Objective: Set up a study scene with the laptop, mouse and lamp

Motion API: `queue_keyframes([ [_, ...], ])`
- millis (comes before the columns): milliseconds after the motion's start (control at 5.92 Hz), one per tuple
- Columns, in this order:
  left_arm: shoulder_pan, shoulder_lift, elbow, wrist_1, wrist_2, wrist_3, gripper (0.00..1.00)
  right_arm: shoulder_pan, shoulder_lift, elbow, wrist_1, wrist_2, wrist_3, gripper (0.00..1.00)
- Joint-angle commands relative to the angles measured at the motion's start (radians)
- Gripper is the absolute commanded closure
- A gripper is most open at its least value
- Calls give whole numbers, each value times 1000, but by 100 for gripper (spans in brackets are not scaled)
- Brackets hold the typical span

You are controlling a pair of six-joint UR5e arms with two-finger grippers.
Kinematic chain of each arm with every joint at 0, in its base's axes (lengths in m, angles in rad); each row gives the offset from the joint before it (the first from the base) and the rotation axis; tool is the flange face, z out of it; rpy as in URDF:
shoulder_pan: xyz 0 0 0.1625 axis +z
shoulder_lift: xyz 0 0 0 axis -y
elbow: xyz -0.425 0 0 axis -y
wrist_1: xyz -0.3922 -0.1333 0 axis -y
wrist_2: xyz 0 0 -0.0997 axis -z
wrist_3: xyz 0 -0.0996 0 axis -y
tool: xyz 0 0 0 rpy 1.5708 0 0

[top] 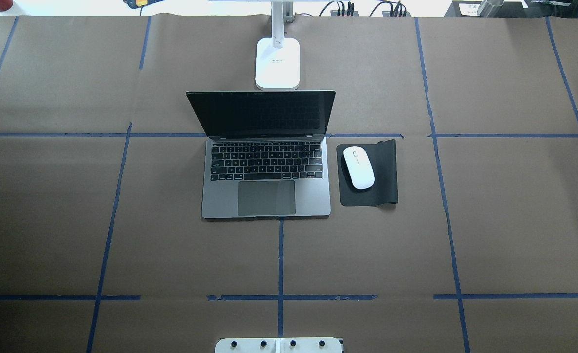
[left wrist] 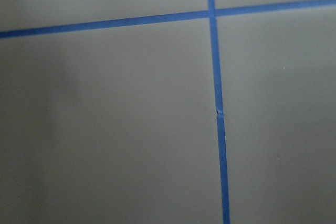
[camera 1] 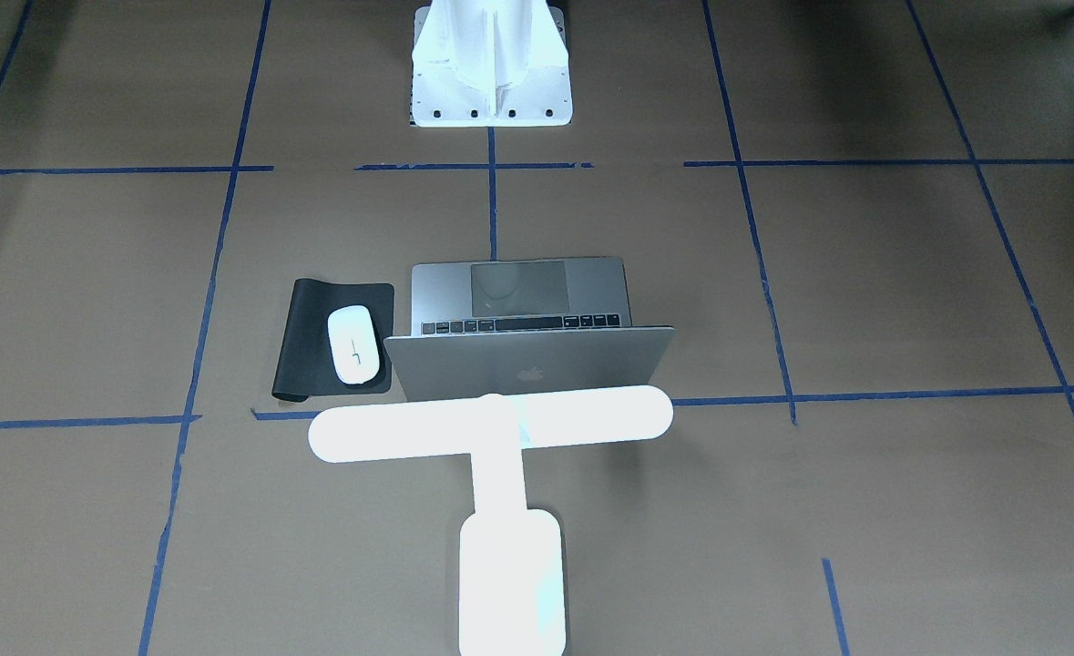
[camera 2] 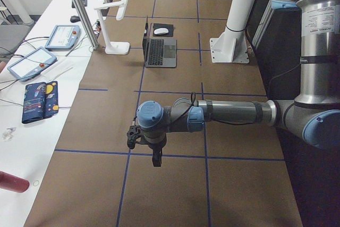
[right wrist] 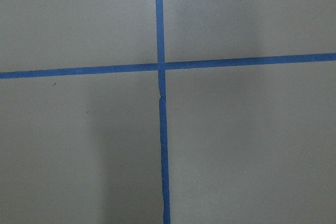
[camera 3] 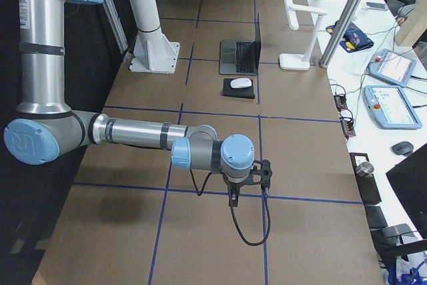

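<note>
**While both arms hang at the table's ends, a study scene sits mid-table**

Where the blue tape lines (top: 280, 255) cross at the middle of the brown paper-covered table (top: 122, 220), the laptop (top: 266, 162) lies open, its keyboard and trackpad towards the robot and its dark screen tilted back. The lamp (top: 277, 63) stands upright on its base just behind the lid, on the side away from the robot. Seen from the front, its long bar head runs crosswise in front of the lid's lower part. On the robot's right, a flat black mouse pad (top: 384, 171) lies just beside the laptop, a narrow gap between them. The mouse (top: 358, 167) rests on the half of the pad nearer the laptop. A white ribbed pedestal (camera 1: 491, 82) stands at the robot's edge of the table, in line with the laptop.

The left gripper (camera 2: 155, 162) points down over bare paper near the table's left end, well apart from the scene. The right gripper (camera 3: 233, 201) does the same near the right end. Only the side views show them; both are fully open and hold nothing. Both wrist cameras see only paper and crossing tape.
</note>
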Motion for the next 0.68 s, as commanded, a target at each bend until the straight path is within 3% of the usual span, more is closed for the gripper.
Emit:
queue_keyframes([
  [0, 0, -1, 4, -2, -8, -4, 0, 0, -1, 3, 3, -5, -8, 0],
  [507, 0, 7, 5, -2, -10, 2, 0, 0, -1, 1, 4, -5, -8, 0],
])
